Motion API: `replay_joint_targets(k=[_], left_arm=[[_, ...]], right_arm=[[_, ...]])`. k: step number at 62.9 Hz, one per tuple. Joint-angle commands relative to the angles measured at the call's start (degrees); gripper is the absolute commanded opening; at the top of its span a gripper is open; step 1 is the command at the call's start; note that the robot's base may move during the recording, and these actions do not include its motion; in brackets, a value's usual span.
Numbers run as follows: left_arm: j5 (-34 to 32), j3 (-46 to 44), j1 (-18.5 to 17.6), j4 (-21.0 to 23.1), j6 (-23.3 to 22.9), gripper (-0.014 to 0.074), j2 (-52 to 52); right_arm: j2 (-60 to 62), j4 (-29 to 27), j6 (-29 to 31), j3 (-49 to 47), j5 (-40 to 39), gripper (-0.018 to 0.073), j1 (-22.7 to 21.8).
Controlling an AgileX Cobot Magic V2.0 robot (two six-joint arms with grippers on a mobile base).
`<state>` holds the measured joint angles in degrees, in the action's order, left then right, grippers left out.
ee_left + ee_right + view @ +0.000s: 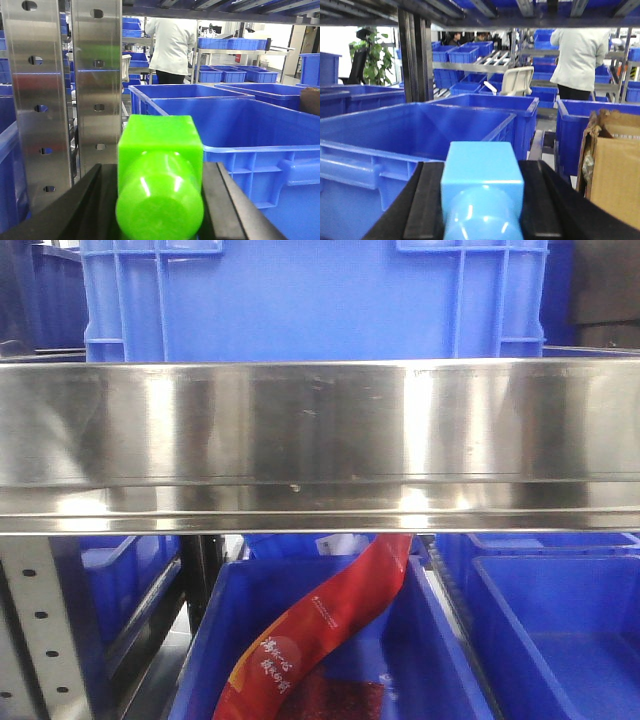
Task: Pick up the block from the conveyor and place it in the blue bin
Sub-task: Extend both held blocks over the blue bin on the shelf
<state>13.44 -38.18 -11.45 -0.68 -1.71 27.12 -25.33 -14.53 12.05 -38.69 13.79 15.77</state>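
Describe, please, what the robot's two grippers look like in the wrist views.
The left gripper and the right gripper look alike: two matte black, flat-sided fingers each, widening toward the camera. No cables, labels or markings are visible.

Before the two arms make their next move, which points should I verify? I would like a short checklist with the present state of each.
1. Left gripper shut on green block: ok.
2. Right gripper shut on light blue block: ok.
3. Open blue bin ahead of left gripper: ok.
4. Open right-side bin ahead of right gripper: ok.
5. Blocks over a bin opening: cannot tell.
6. Nearby cardboard box clear of right gripper's path: cannot tell.
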Motion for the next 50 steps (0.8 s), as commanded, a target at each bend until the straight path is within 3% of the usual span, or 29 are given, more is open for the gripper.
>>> replay_joint_targets(k=[1, 21, 34, 40, 50], left_arm=[[-1.2, -0.37, -0.25, -0.13, -0.45, -0.0111, 0.01], [-2.24, -0.5, -0.25, 0.1, -0.45, -0.0111, 0.43], [-1.9, -6.15, -0.38, 0.1, -0.35, -0.0111, 5.52], [-1.56, -10.24, -1.98, 0.1, 0.19, -0.0111, 9.14], [-0.76, -15.84, -8.72, 0.1, 1.71, -0.0111, 16.52]], right_arm=[[-0.09, 0.31, 0.14, 0.08, -1.88, -0.0167, 0.21], [-0.76, 0.31, 0.14, 0.08, -1.17, -0.0167, 0.21], [-6.79, -0.22, 0.14, -5.24, 1.98, -0.0167, 0.24], [-10.72, -0.22, 0.14, -8.47, 3.01, -0.0167, 0.24], [-17.55, -0.64, 0.14, -12.88, 3.16, -0.0167, 0.36]])
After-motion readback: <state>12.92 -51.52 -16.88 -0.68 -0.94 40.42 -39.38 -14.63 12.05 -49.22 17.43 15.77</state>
